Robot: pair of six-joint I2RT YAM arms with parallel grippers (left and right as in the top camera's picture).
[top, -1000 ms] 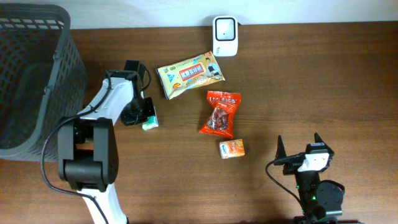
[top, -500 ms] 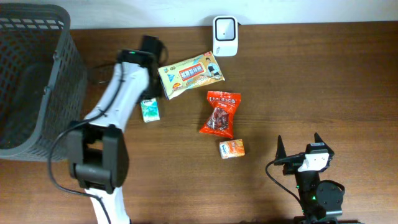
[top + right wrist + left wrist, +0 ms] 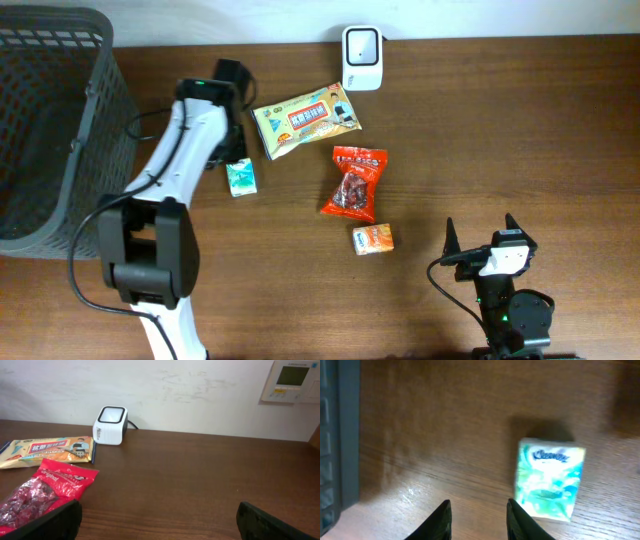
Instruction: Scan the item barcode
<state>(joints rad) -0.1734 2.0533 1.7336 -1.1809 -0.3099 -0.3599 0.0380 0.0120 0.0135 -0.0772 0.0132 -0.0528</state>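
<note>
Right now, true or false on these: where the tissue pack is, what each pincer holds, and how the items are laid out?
1. The tissue pack lies on the table, outside the left pincer. True.
2. The right pincer grips the red bag. False: it is open and empty, and the bag lies on the table.
3. The red bag lies between the yellow pack and the orange box. True.
4. The scanner touches the red bag. False: it stands apart at the far table edge, beyond the yellow pack.
5. The left pincer is clamped shut. False: its jaws stand apart with nothing between them.
</note>
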